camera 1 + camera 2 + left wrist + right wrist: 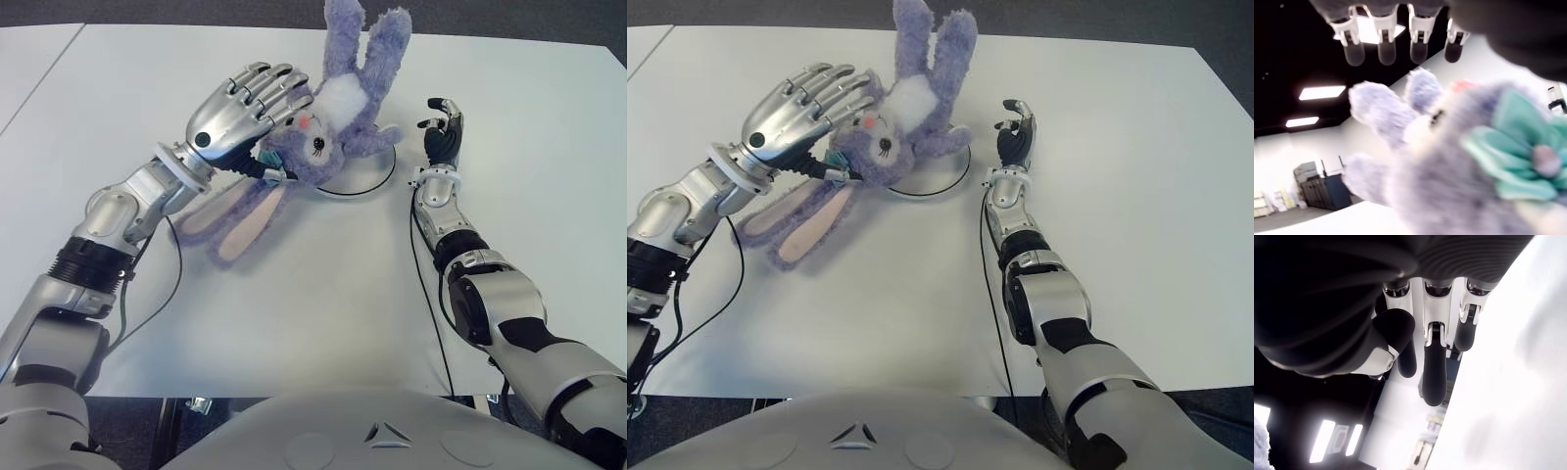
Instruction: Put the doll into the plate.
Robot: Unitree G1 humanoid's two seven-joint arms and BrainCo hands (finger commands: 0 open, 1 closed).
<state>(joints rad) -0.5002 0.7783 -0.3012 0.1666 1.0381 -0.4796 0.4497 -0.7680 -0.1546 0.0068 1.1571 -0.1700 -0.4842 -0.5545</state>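
Note:
A purple plush bunny doll [333, 127] with a teal bow lies on its back, its body across the white plate [377, 181] and its legs pointing away from me. Its long ears [240, 220] trail off the plate onto the table toward my left. My left hand [245, 103] hovers over the doll's head, fingers [1386, 51] stretched straight and not wrapped around it; the doll [1449, 171] fills the left wrist view close under the palm. My right hand [443, 127] shows just right of the plate, fingers [1432, 377] relaxed and holding nothing.
The white table [294, 313] spreads wide around the plate, its front edge close to my body. A seam to a second tabletop [44, 73] runs at the far left. Thin black cables [176, 264] hang along both forearms.

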